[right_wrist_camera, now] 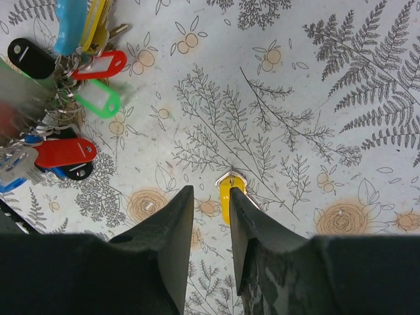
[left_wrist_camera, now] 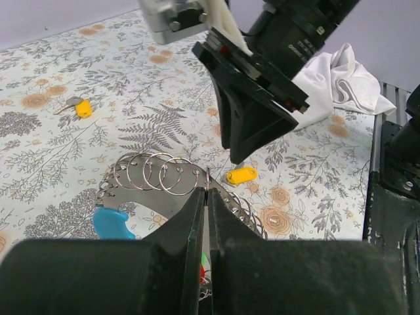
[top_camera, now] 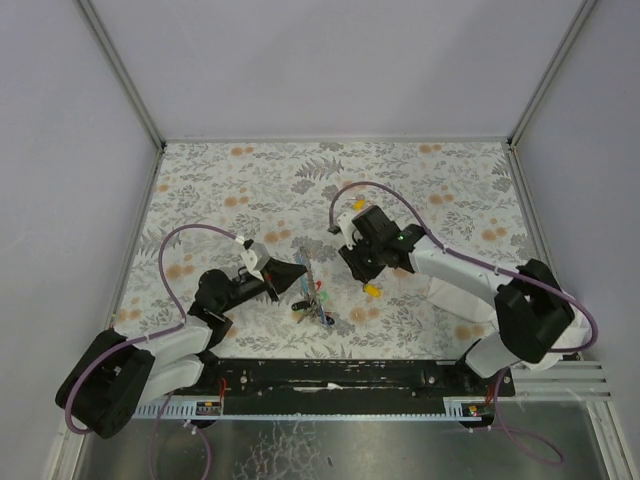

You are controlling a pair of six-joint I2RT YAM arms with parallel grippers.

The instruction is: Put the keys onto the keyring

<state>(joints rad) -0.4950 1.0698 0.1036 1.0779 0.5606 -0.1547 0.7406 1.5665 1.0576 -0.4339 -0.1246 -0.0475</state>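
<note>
Yellow key (right_wrist_camera: 226, 193) between parted right claw (right_wrist_camera: 211, 190) jaws; table (top_camera: 450, 180) edges well away.

glossy plastic-capped keys (right_wrist_camera: 62, 152), shiny metal keyring (right_wrist_camera: 60, 108)

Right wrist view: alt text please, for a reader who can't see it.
The right gripper, jaws parted, points down at a floral tablecloth with a yellow key lying between them. A cluster of black, red, green and blue tagged keys sits at upper left.
</note>
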